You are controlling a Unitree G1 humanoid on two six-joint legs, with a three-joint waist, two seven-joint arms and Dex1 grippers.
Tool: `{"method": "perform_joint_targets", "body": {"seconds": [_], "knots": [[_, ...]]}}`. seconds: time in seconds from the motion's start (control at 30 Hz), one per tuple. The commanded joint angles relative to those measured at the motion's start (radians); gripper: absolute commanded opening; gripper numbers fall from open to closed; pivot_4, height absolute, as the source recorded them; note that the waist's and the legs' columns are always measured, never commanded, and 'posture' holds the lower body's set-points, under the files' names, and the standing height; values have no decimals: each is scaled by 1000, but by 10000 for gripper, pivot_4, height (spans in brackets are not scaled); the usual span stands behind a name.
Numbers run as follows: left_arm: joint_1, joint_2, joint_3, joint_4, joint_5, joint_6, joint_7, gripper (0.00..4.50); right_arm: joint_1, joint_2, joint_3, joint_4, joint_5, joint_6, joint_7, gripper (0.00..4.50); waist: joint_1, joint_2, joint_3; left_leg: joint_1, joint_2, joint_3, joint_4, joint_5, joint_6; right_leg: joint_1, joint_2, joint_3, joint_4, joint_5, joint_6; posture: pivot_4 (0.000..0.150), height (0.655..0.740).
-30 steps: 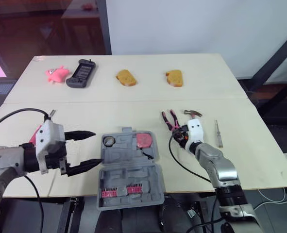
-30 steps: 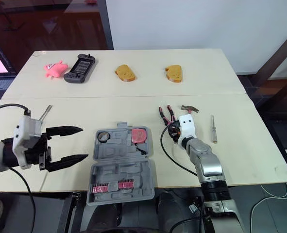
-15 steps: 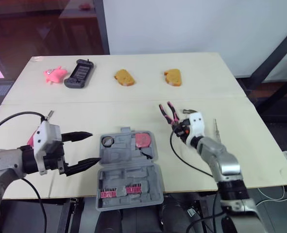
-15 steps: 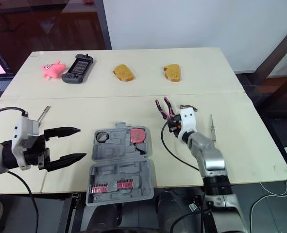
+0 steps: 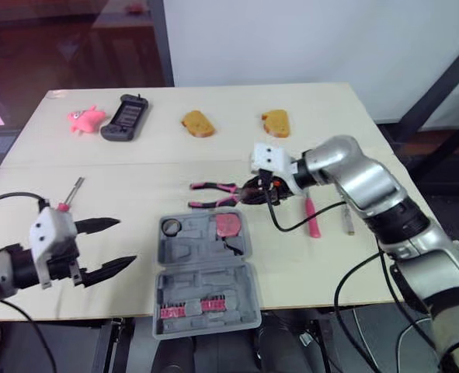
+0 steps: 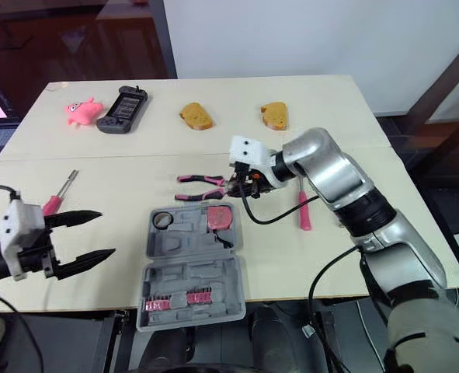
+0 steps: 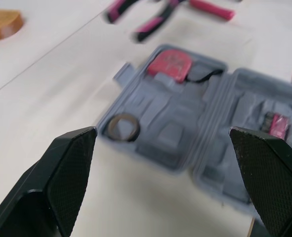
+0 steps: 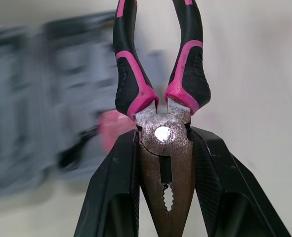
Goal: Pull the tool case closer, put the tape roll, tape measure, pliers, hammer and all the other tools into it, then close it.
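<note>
Pliers point(image 8: 163, 133) are clamped by the head in the right gripper point(image 6: 241, 186) just beyond the far edge of the open tool case point(image 6: 184, 273), long axis crosswise, handles toward the robot's left, while the left gripper point(image 6: 105, 233) is spread wide beside it.

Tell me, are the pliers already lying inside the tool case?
No, the right gripper clamps the pliers by their metal head, outside the open tool case.
</note>
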Motion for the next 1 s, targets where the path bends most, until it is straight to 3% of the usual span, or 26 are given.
{"method": "perform_joint_targets", "body": {"seconds": [0.03, 0.23, 0.5, 1.0], "knots": [[65, -21, 85, -8, 13, -32, -13, 45000, -38, 12, 55, -54, -16, 33, 78, 9656, -3, 0, 0, 0, 0, 0, 0, 0, 0, 0, 0, 0, 0, 0, 0, 1500, 7400], [209, -105, 148, -53, 22, -59, 0, 45000, 9, 162, 121, -54, -66, 93, -32, 9656, -10, -1, 0, 0, 0, 0, 0, 0, 0, -1, 0, 0, 1, 0, 0, 1500, 7400], [298, -179, 181, -41, 52, -130, 12, 45000, 77, 241, 196, -49, -130, 121, -104, 9656, -5, -2, -1, -2, 0, 0, 1, 0, 0, -1, 0, -1, 0, 0, -1, 1500, 7400], [260, -159, 180, 2, 46, -142, 17, 45000, 75, 329, 215, 81, -204, 91, -173, 9656, -8, -2, -1, -1, 0, 0, 0, 0, 0, -2, 0, -1, 0, 0, -1, 1500, 7400]]}}
